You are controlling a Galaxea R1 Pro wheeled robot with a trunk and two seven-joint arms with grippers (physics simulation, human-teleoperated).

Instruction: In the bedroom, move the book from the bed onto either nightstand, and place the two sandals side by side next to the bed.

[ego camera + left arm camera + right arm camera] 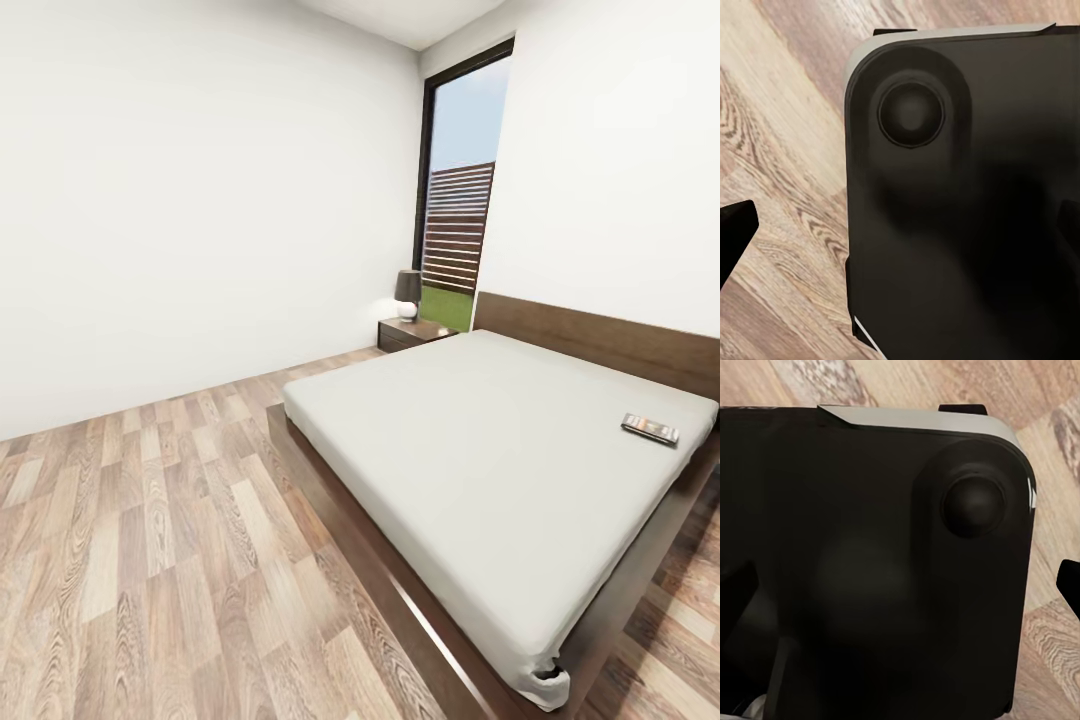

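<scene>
The bed (480,440) fills the right half of the head view, a dark wooden frame under a plain grey mattress. The book (650,428) lies flat on the mattress near the headboard, toward the bed's far right side. A nightstand (412,333) stands at the bed's far left corner, below the window. The sandals are out of view. My left gripper (900,229) hangs open over my own black base, one fingertip (736,225) showing against the floor. My right gripper (900,585) is likewise open above the base, with one fingertip (1069,579) at the edge.
A dark-shaded lamp (408,293) sits on the nightstand. A tall black-framed window (458,200) shows a slatted fence and grass. Wood-plank floor (150,540) stretches left of the bed up to the white wall. A strip of floor (680,620) runs along the bed's right side.
</scene>
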